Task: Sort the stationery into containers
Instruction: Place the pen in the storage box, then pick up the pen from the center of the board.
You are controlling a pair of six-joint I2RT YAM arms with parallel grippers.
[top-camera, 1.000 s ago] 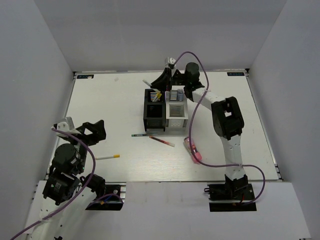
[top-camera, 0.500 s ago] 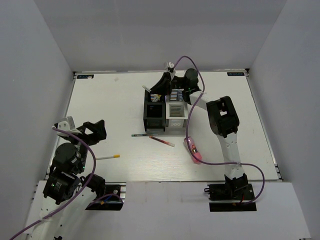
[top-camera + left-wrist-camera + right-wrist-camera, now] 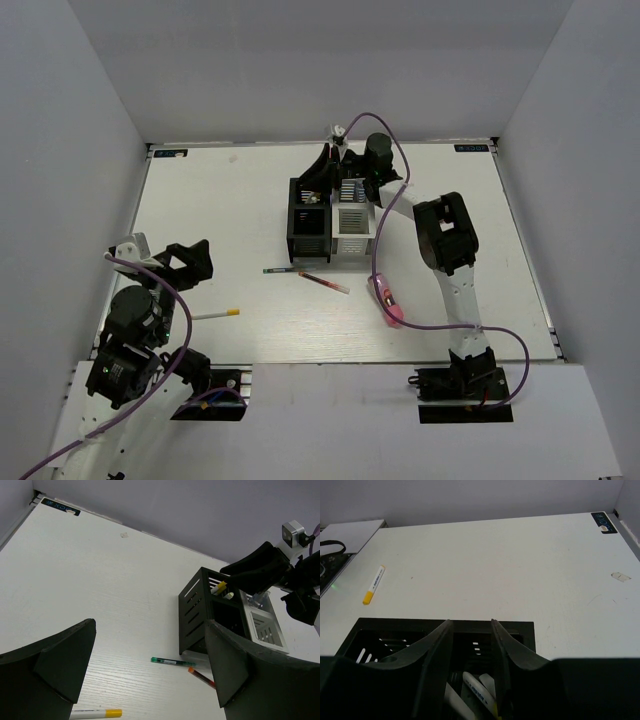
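Note:
The containers point(image 3: 308, 243) stand as a block of four bins mid-table, black on the left and white on the right. My right gripper point(image 3: 322, 172) hangs open over the far black bin point(image 3: 517, 626); in its wrist view the gripper point(image 3: 471, 625) has white yellow-tipped sticks point(image 3: 479, 689) lying loose in the bin below it. Another white stick point(image 3: 215, 314) lies on the table, with a dark slim pen point(image 3: 283, 270), a red pen point(image 3: 323, 283) and a pink tube point(image 3: 388, 300). My left gripper point(image 3: 185, 265) is open and empty, well left of them.
The left wrist view shows the gripper point(image 3: 150, 645), the dark pen point(image 3: 173, 662), the red pen point(image 3: 200, 676), the loose stick point(image 3: 97, 713) and the bins point(image 3: 192, 612). That stick also shows in the right wrist view point(image 3: 374, 584). Grey walls enclose the table.
The right gripper has lowered onto the far black bin. The white stick that stuck out of it to the left no longer shows there. The left arm has not moved.

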